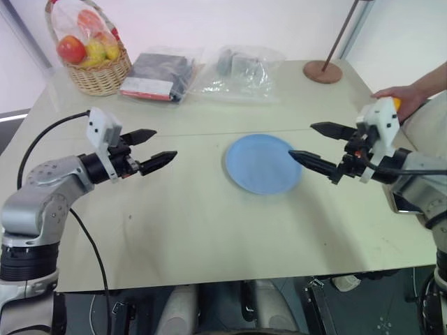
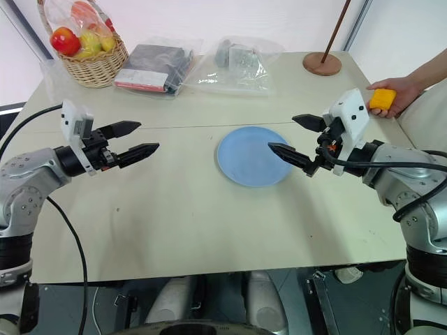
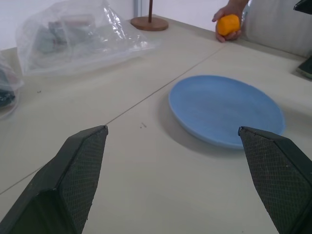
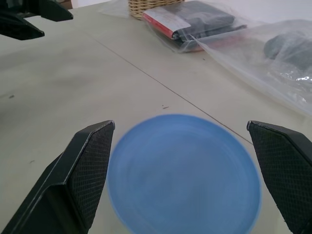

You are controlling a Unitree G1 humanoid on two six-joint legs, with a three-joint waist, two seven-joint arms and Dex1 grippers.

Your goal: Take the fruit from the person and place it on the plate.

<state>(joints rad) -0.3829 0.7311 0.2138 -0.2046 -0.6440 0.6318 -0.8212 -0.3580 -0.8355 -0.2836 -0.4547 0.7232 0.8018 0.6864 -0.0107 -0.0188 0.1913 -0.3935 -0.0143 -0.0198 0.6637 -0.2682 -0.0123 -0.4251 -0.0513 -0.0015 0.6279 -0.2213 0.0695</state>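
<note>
Both grippers – left (image 2: 138, 139), right (image 2: 291, 138) – hover spread wide either side of the blue plate (image 2: 248, 156); person's hand (image 2: 392, 92) holds orange fruit (image 2: 382, 98) at table's far right edge.

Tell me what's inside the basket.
The basket holds a red apple and yellow fruits wrapped in a clear bag. Anything deeper is hidden by its wall.

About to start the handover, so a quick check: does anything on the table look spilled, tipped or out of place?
Nothing stands out. The plate lies flat and bare mid-table, the basket stands upright, and the fruit sits in the person's hand at the table's edge.
</note>
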